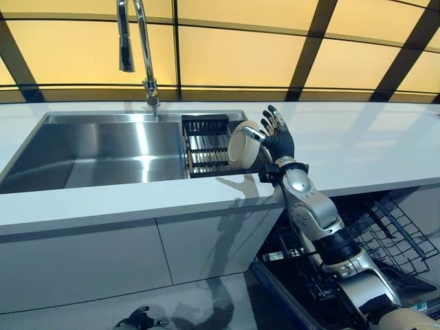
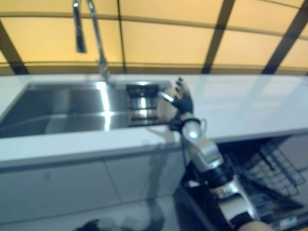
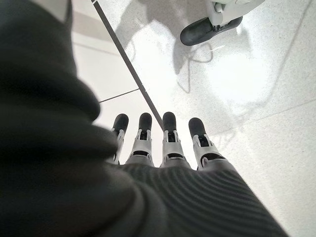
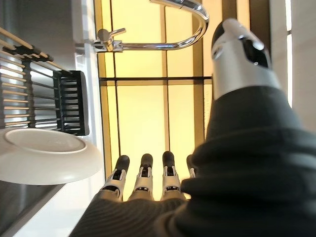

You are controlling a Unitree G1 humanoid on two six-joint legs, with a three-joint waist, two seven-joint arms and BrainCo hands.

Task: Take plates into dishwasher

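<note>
A cream plate (image 1: 240,146) stands on edge just right of a black dish rack (image 1: 206,146) at the right end of the steel sink (image 1: 103,155). My right hand (image 1: 278,141) is raised just to the plate's right, fingers straight and spread, its thumb reaching across the plate's rim. In the right wrist view the plate (image 4: 44,155) lies beside the straight fingers (image 4: 143,180), and nothing is curled round it. My left hand (image 3: 168,143) hangs low over the floor with its fingers straight, holding nothing. The open dishwasher's wire rack (image 1: 385,234) sits under the counter at the lower right.
A tall chrome faucet (image 1: 141,48) rises behind the sink. The white counter (image 1: 357,151) runs left and right, its front edge just below my right wrist. White cabinet fronts (image 1: 103,265) stand under the sink. Yellow panels with dark frames form the back wall.
</note>
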